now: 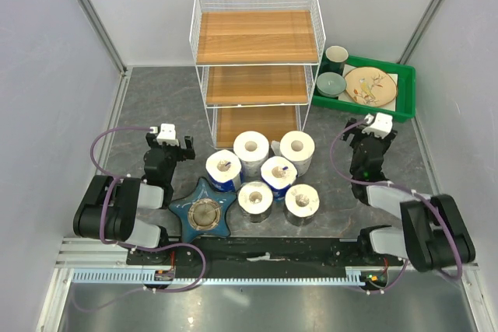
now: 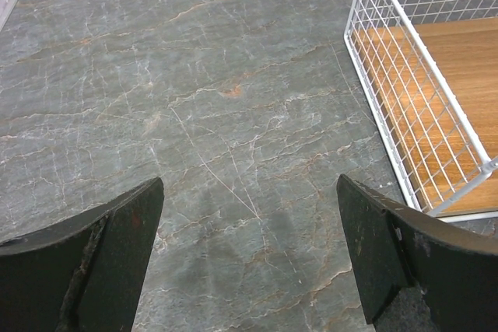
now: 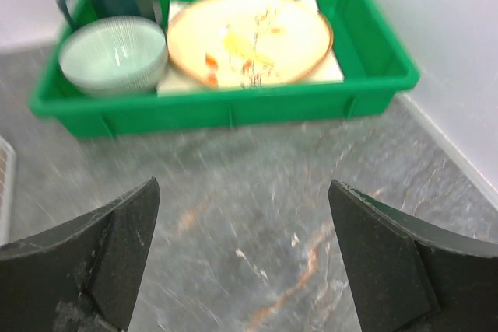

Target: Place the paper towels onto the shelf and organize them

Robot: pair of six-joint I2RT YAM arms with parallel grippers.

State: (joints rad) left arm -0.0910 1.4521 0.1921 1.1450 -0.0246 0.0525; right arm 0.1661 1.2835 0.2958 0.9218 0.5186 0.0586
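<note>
Paper towels (image 1: 278,174), six of them, stand clustered on the table (image 1: 156,99) just in front of the shelf (image 1: 257,36), none on it yet. My left pincer (image 2: 249,192) gapes wide beside the shelf, holding nothing; my right pincer (image 3: 243,192), equally wide and empty, faces the tray (image 3: 233,106)

Six paper towels (image 1: 278,170) stand between the left gripper (image 2: 249,184) and the right gripper (image 3: 243,184). One shelf (image 1: 257,36) with three wooden tiers rises ahead of the left gripper, to its right. One blue star-shaped dish (image 1: 205,211) lies behind that gripper. Ahead of the right gripper, one green tray (image 1: 405,87) holds one mug (image 1: 336,56), one bowl (image 1: 330,83) and one plate (image 1: 370,85).
</note>
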